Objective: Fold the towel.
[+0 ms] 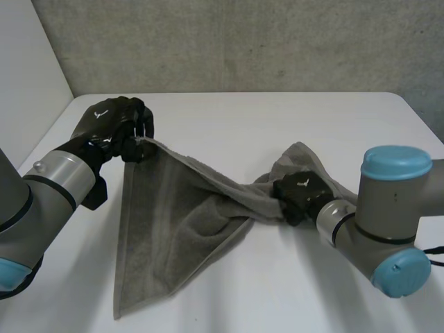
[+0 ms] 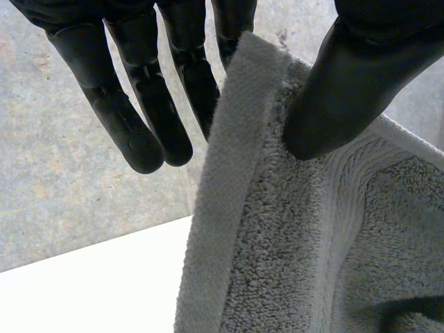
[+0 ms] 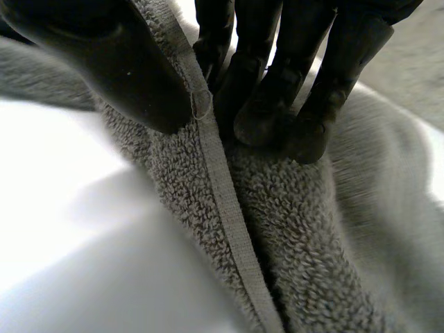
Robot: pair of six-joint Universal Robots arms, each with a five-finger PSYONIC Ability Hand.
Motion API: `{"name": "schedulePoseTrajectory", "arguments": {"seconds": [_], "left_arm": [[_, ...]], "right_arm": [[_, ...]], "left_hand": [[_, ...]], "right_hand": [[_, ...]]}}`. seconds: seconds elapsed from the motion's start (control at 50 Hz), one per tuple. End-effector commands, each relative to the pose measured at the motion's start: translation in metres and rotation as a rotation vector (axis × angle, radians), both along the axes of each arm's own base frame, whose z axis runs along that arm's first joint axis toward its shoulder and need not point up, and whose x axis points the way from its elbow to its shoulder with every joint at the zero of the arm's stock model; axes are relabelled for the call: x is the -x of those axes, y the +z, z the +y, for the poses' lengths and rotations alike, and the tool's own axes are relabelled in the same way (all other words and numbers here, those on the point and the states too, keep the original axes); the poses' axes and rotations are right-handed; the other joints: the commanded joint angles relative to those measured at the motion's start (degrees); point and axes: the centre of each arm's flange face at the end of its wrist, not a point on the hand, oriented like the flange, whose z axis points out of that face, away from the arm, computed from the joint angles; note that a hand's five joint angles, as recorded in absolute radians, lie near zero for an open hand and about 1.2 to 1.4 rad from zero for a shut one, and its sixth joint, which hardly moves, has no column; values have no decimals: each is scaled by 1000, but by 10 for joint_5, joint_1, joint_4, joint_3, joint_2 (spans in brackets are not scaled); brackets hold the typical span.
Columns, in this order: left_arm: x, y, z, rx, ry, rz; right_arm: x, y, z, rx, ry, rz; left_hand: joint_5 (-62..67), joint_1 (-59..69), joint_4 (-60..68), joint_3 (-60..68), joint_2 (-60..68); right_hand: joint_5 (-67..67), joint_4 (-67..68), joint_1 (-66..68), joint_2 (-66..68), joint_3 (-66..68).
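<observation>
1. The grey towel is partly up off the white table, strung between both hands. One big flap runs down to a point by the table's near edge.
2. The left hand is raised at the far left, pinching a towel corner between its thumb and a finger. The other fingers just hang straight beside the hem.
3. The right hand sits low on the right, clamped on a bunched bit of the towel's edge, thumb on one side of the hem and fingers on the other.
</observation>
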Motion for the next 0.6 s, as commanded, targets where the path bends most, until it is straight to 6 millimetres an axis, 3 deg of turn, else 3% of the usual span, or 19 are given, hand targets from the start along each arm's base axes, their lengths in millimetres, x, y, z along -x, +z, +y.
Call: {"name": "schedulePoseTrajectory", "arguments": {"seconds": [0.02,0.04,0.06,0.1,0.18,0.24,0.32,0.5,0.58,0.6], "left_arm": [[-3,-3,-3,0,10,-15],[-4,-3,-5,2,12,-16],[-3,-4,-8,0,13,-17],[-2,-5,-12,1,15,-15],[4,-18,-31,-30,15,-27],[6,-23,-36,-42,13,-31],[9,-38,-41,-81,9,-49],[7,-68,-30,-98,-14,-199],[8,-70,-35,-64,-19,-253],[11,-64,-41,-32,-21,-255]], "right_arm": [[4,77,-4,194,-15,-26],[4,77,-4,195,-15,-26],[3,100,-2,243,11,-11],[1,112,-2,247,45,11],[-13,118,-8,212,146,72],[-15,115,-10,190,156,91],[-13,95,-5,77,183,155],[-4,67,-3,-24,181,204],[-6,70,-14,24,184,212],[-10,80,-23,91,187,206]], "left_hand": [[18,26,26,13,26],[18,26,26,13,26],[18,26,26,13,26],[18,26,26,13,26],[18,26,26,13,26],[18,26,26,13,26],[18,26,26,13,26],[18,26,26,13,26],[18,26,26,13,26],[18,26,26,13,26]], "right_hand": [[32,38,72,36,39],[32,38,72,36,39],[32,38,72,36,39],[32,38,72,36,39],[32,38,72,36,39],[32,38,72,36,39],[32,38,72,36,39],[32,38,72,36,39],[32,38,72,36,39],[32,38,72,36,39]]}}
